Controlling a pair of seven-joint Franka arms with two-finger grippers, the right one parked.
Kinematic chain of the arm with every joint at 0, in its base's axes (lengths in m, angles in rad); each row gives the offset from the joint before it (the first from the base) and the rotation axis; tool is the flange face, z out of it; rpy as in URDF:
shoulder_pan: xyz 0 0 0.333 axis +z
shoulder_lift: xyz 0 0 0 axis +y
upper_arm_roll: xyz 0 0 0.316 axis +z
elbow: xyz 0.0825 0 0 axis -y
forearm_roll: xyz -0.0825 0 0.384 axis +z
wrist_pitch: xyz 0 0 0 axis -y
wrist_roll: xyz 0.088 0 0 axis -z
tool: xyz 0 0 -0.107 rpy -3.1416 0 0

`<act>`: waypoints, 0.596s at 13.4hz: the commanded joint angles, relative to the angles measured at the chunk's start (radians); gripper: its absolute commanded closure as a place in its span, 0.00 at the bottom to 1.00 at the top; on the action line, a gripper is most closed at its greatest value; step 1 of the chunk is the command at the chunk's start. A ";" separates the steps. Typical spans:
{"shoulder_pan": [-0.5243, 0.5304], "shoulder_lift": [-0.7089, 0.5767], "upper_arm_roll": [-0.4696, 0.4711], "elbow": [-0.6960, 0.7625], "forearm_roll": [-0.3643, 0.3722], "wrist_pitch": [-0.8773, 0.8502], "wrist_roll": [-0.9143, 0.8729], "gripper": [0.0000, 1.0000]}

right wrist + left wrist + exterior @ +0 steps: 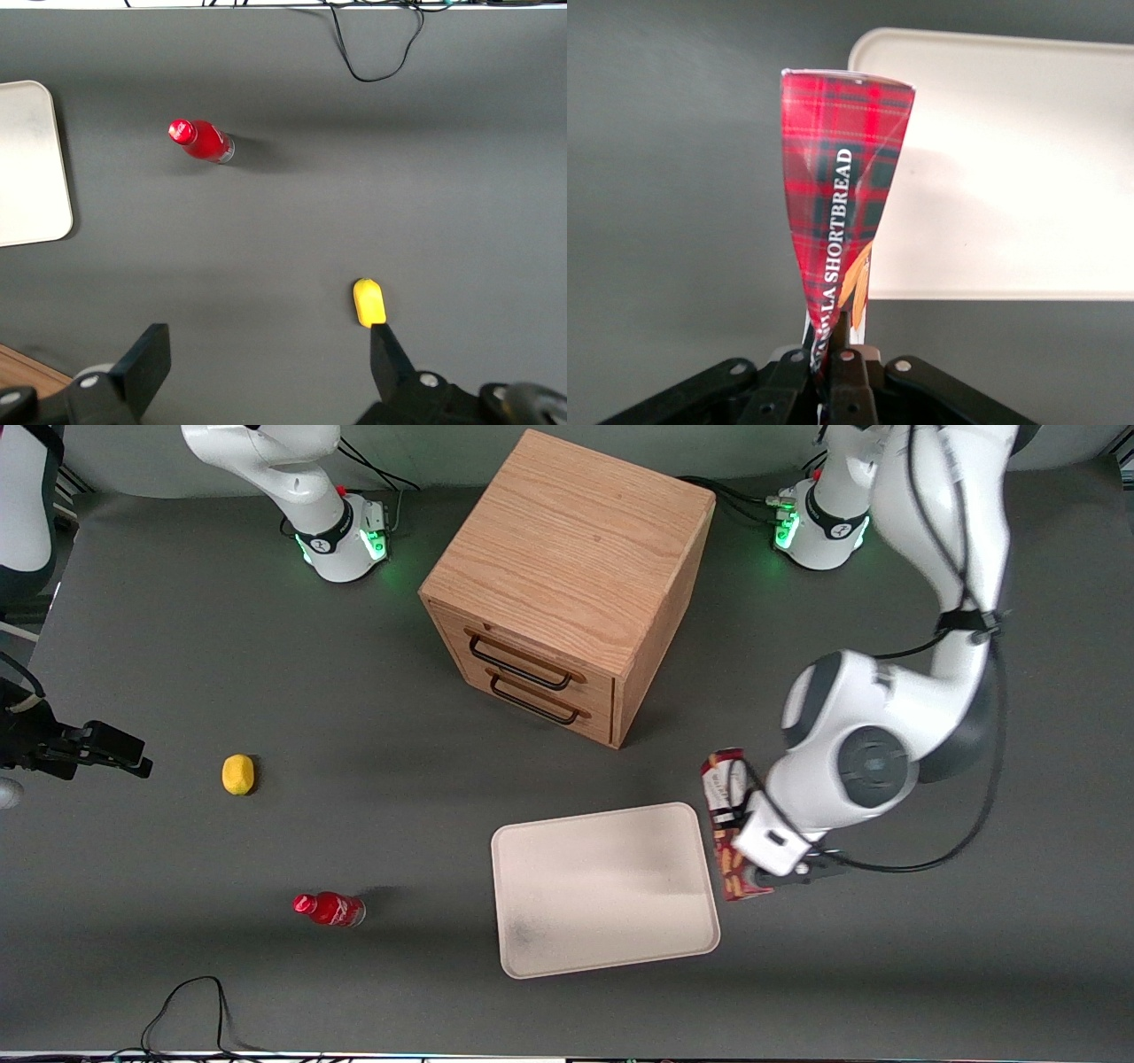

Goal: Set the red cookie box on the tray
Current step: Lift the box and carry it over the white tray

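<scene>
The red cookie box (728,815) is a long red tartan carton with a white label and cookie pictures. My gripper (753,849) is shut on it, and the carton (843,195) looks pinched flat between the two fingers (852,372). Box and gripper hang just off the tray's (602,886) edge on the working arm's end, not over it. The cream-white tray (1001,168) lies flat on the grey table with nothing on it.
A wooden two-drawer cabinet (567,584) stands farther from the front camera than the tray. A small red bottle (330,909) and a yellow object (237,773) lie toward the parked arm's end. A black cable (190,1005) loops at the table's near edge.
</scene>
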 commanded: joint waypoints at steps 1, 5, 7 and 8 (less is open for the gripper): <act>-0.058 0.132 0.027 0.113 0.036 0.071 -0.062 1.00; -0.084 0.232 0.060 0.113 0.036 0.227 -0.055 1.00; -0.086 0.240 0.077 0.110 0.036 0.240 -0.053 1.00; -0.086 0.240 0.077 0.107 0.036 0.244 -0.053 1.00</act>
